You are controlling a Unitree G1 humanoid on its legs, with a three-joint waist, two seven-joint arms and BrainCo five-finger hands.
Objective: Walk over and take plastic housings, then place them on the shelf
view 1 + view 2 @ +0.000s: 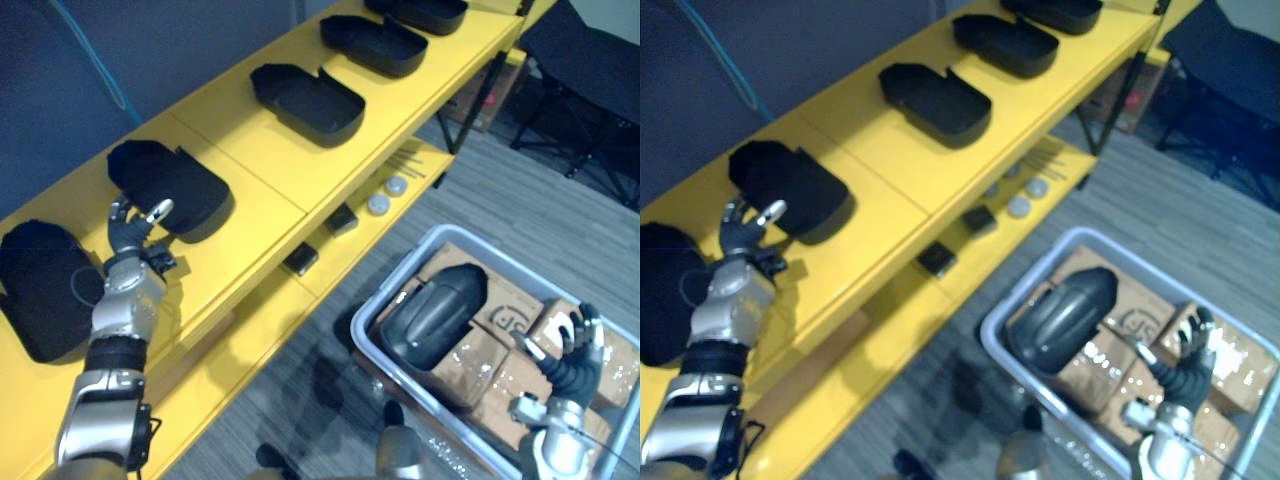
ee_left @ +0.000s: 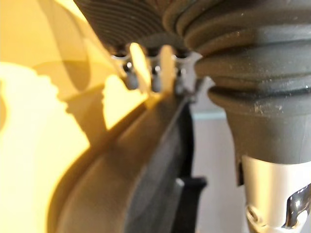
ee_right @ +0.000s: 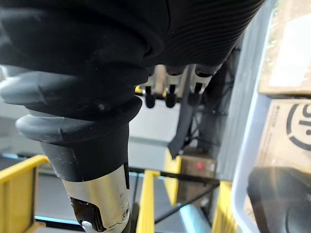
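Left eye: five plastic housings (image 1: 307,102) line the yellow shelf (image 1: 260,180), the two end ones cut off at the frame. Right eye: a sixth housing (image 1: 1060,315) lies in the grey bin (image 1: 990,335) on cardboard boxes (image 1: 1110,365), and the right hand (image 1: 1185,365) hovers beside it, spread and empty. Left wrist: the left hand (image 2: 154,73) is loose-fingered at a shelf housing's rim, contact unclear. Right wrist: fingers hang straight, the bin's housing clipped.

Plastic housings (image 1: 308,100), black, oblong: five spaced in a row along the yellow shelf (image 1: 250,165) top, the farther three hollow side up. Sixth housing (image 1: 435,310), glossy, dome up, below the shelf's front.
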